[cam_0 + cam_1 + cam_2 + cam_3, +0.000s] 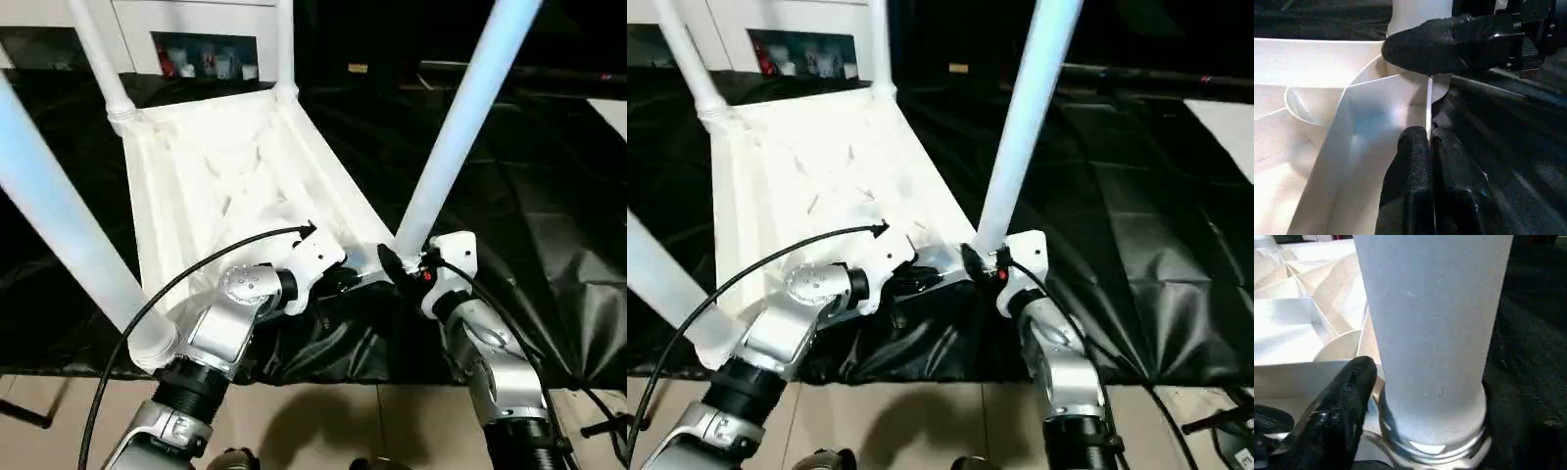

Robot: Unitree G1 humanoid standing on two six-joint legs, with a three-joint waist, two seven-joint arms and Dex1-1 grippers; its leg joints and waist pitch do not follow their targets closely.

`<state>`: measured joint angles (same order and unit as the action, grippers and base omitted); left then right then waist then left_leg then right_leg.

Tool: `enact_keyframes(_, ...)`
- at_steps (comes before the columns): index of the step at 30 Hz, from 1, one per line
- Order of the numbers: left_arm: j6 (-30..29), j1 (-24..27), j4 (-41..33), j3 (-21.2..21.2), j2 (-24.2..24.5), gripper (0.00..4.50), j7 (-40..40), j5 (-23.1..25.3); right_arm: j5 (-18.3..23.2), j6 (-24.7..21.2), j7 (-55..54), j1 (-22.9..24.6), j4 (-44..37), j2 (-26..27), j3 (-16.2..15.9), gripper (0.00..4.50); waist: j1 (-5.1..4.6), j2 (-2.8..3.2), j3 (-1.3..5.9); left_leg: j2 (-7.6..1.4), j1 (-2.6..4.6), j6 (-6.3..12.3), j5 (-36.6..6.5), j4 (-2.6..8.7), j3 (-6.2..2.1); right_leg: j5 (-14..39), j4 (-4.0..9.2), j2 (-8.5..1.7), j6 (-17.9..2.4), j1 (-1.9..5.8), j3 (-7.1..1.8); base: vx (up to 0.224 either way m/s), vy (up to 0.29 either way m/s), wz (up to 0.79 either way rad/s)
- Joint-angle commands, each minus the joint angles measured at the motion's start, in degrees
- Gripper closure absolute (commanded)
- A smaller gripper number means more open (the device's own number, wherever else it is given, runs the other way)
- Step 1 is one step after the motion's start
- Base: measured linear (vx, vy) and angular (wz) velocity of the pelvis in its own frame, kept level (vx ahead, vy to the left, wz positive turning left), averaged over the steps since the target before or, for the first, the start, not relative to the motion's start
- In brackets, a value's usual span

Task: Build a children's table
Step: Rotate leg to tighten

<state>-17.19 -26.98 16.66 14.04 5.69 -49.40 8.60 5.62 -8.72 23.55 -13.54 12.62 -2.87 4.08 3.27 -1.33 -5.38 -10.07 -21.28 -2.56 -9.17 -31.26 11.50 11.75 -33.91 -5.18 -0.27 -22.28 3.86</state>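
Plainly unmarked white table top (pixel 211 186), legs (pixel 460 122)

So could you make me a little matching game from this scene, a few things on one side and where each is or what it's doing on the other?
Things:
1. left gripper
2. right gripper
3. tabletop
4. near right leg

States:
A. lies underside up on black sheeting
B. pinches the tabletop's thin near rim
C. stands in a corner socket
D. one finger beside the base of the near right leg

Pairs: 1-B, 2-D, 3-A, 4-C
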Motion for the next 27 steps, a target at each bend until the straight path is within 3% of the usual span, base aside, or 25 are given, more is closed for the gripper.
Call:
enact_keyframes(1,0.4,0.2,-0.2,5.1,-2.3,4.5,-3.2,-2.4,1.4,-1.5,5.2,-0.1,-1.3,1.7,-6.0,0.6,0.21,-0.16,3.07,-3.44,0.33,4.54,-11.5,3.33,-1.65,7.4,4.17,-3.8,-11.7,1.97,-3.12,0.0,0.0,0.0)
enact_keyframes(3,0.7,0.2,-0.5,5.5,-0.9,4.5,-5.5,-2.6,0.8,-1.3,8.3,-0.4,-1.6,-0.9,-7.1,0.48,0.3,-0.15,3.18,-3.34,0.18,5.71,-9.0,2.98,-1.57,3.7,3.76,-3.69,-12.6,2.11,-3.01,0.0,0.0,0.0)
enact_keyframes(10,1.0,-0.5,-0.7,6.8,3.4,4.5,-11.6,-2.8,1.5,-2.3,17.5,-1.3,-1.7,-7.4,-8.4,0.37,0.38,-0.12,3.36,-3.47,0.19,7.19,-7.5,2.53,-1.53,1.1,3.14,-3.56,-14.3,2.12,-2.92,0.0,0.0,0.0)
enact_keyframes(12,1.9,-1.7,0.2,7.6,6.0,4.5,-13.8,-1.6,1.4,-1.8,23.9,-1.7,-1.4,-12.1,-9.8,0.37,0.49,-0.13,3.33,-3.47,0.26,7.75,-6.8,2.37,-1.43,-0.5,2.91,-3.48,-14.9,2.12,-2.92,0.0,0.0,0.0)
enact_keyframes(17,2.1,-3.0,1.2,7.4,7.8,4.5,-12.6,0.4,1.2,-1.1,28.9,-2.4,-0.8,-15.9,-10.7,0.37,0.88,-0.28,3.15,-3.6,0.35,7.16,-9.0,2.36,-1.45,3.5,3.25,-3.86,-14.9,2.11,-2.99,0.0,0.0,0.0)
enact_keyframes(18,0.3,-2.7,-0.9,6.9,9.3,4.5,-13.2,-0.4,1.4,-1.0,29.8,-3.4,0.2,-16.7,-10.3,0.37,0.98,-0.49,3.24,-3.59,0.3,6.87,-9.0,2.37,-1.49,4.1,3.22,-3.87,-14.7,2.19,-2.96,0.0,0.0,0.0)
enact_keyframes(22,-2.2,-1.5,-3.8,6.9,11.2,4.5,-14.2,-0.8,1.3,-0.4,30.0,-4.4,1.3,-16.9,-10.3,0.37,0.92,-0.42,3.24,-3.61,0.3,6.38,-8.9,2.35,-1.52,5.3,3.14,-3.82,-14.9,2.01,-2.98,0.0,0.0,0.0)
enact_keyframes(23,-2.8,-1.2,-4.5,7.1,11.7,4.06,-14.7,-1.1,1.3,-0.3,30.1,-4.6,1.5,-16.9,-10.5,0.31,0.89,-0.48,3.29,-3.65,0.25,6.24,-8.7,2.31,-1.54,5.0,3.01,-3.89,-15.1,2.07,-2.98,0.0,0.0,0.0)
enact_keyframes(27,-4.9,-0.5,-5.8,6.4,12.5,3.75,-14.6,-2.0,1.4,0.1,30.3,-5.1,2.2,-16.9,-11.1,0.31,0.51,-0.55,3.51,-3.46,0.07,6.97,-7.1,2.06,-1.51,3.0,2.69,-3.76,-15.2,2.14,-2.95,0.0,0.0,0.0)
